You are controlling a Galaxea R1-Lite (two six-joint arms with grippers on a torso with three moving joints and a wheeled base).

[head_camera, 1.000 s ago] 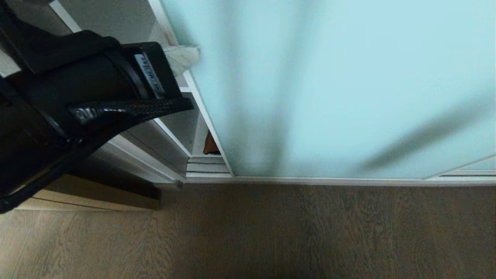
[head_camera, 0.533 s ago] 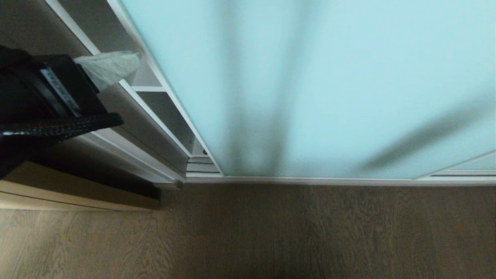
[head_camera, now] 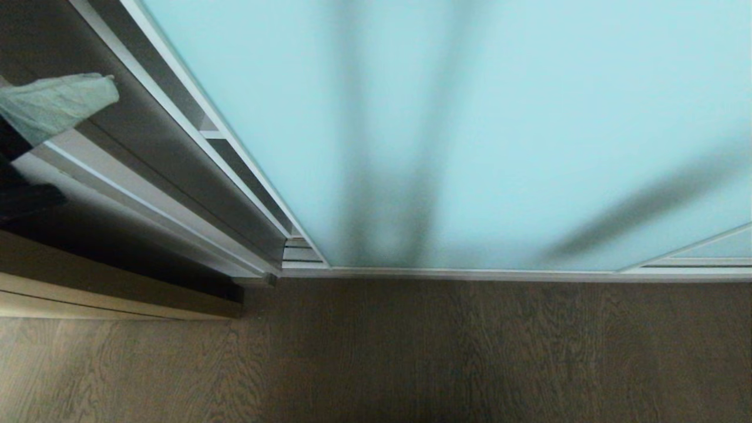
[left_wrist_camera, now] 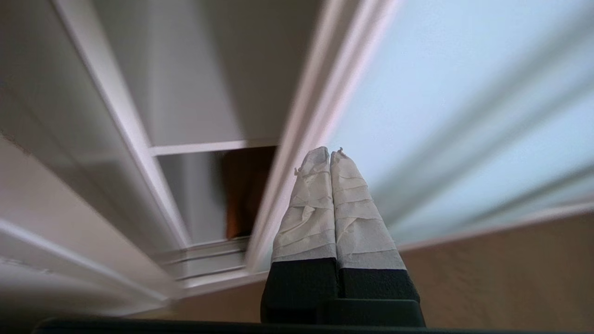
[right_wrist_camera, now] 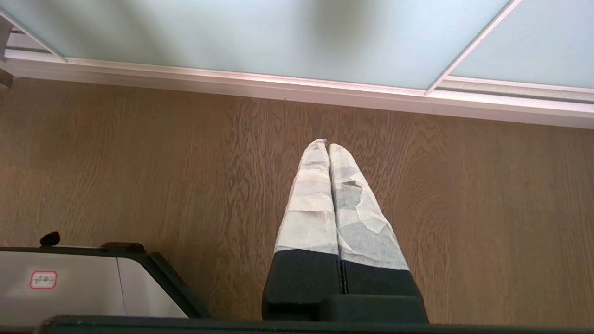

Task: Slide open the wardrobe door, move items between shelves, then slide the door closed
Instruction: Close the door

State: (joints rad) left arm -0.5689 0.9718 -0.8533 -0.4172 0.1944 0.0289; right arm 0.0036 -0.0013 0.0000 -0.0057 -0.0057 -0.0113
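Near: my right gripper (right_wrist_camera: 329, 146) hangs parked over the brown wood-grain floor (head_camera: 411, 352), tape-wrapped fingers pressed together, holding nothing. My left gripper (left_wrist_camera: 329, 153), also closed and empty, sits at upper left of the head view, nearer the gap. The tall frosted pale aqua glass sliding wardrobe door (head_camera: 470, 129) lies to its right, long edge vertical. Beyond, white shelves (left_wrist_camera: 209, 147), a rust-brown item (left_wrist_camera: 241, 195) in the lower one.
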